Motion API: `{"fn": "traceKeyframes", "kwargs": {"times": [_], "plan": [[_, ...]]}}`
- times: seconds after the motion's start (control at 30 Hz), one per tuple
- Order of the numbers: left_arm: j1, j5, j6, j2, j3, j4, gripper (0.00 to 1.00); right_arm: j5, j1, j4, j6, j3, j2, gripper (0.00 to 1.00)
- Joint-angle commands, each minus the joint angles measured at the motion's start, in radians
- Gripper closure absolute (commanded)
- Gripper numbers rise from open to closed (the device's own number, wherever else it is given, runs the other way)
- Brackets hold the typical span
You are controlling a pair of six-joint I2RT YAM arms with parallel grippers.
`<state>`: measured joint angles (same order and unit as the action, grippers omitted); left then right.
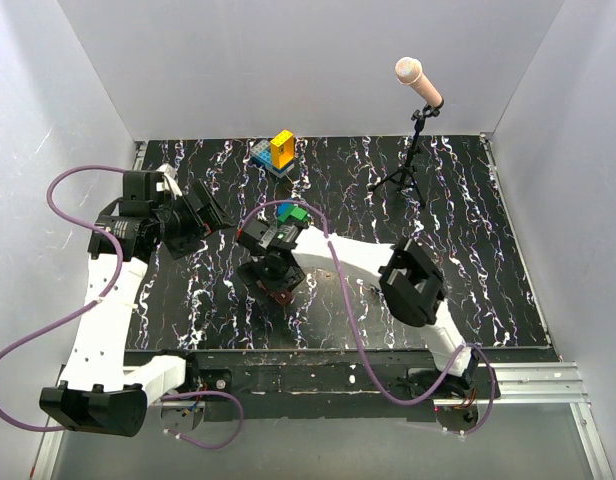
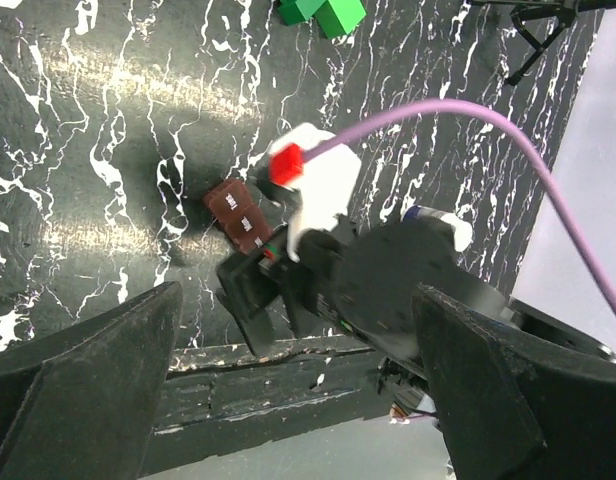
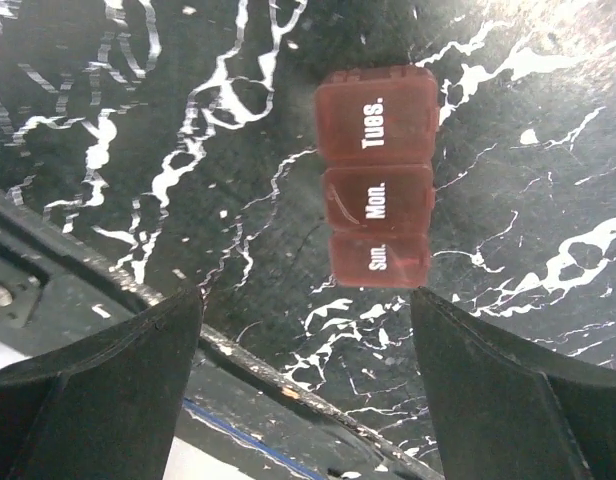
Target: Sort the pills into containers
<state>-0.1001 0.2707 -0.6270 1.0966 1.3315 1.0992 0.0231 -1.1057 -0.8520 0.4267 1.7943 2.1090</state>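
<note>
Right wrist view: the right gripper (image 3: 303,300) hangs with its jaws wide apart over the pill box (image 3: 376,200).
The brown box lies flat on the black marbled table (image 3: 118,130) near its front edge, with its Sun. end between the fingertips and the Mon. and Tues. lids beyond. The left gripper (image 2: 298,292), also spread and empty, faces it from the side.

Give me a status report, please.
Left gripper open, right gripper open, both empty. Pill box under right gripper, visible lids shut. Nothing blocking.
</note>
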Motion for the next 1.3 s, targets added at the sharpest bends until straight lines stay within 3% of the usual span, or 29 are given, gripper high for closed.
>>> {"fn": "traceKeyframes", "kwargs": {"times": [0.0, 0.33, 0.57, 0.87, 1.07, 1.27], "plan": [[0.003, 0.039, 0.018, -0.017, 0.043, 0.013, 0.02, -0.072, 0.0, -0.097, -0.006, 0.115, 0.075, 0.1], [0.003, 0.055, 0.03, -0.046, -0.001, 0.01, 0.02, -0.177, 0.021, -0.117, 0.011, 0.082, 0.115, 0.1], [0.003, 0.061, 0.009, -0.11, -0.129, -0.097, 0.02, -0.072, 0.056, 0.112, -0.039, -0.125, 0.037, 0.21], [0.003, 0.093, 0.032, -0.136, -0.17, -0.142, 0.02, -0.031, 0.056, 0.286, -0.103, -0.255, -0.018, 0.57], [0.003, 0.145, 0.11, -0.084, -0.192, -0.101, 0.02, -0.067, 0.056, 0.36, -0.19, -0.349, -0.101, 0.52], [0.002, 0.192, 0.125, -0.098, -0.225, -0.137, 0.02, -0.137, 0.06, 0.413, -0.279, -0.426, -0.133, 0.29]]}}
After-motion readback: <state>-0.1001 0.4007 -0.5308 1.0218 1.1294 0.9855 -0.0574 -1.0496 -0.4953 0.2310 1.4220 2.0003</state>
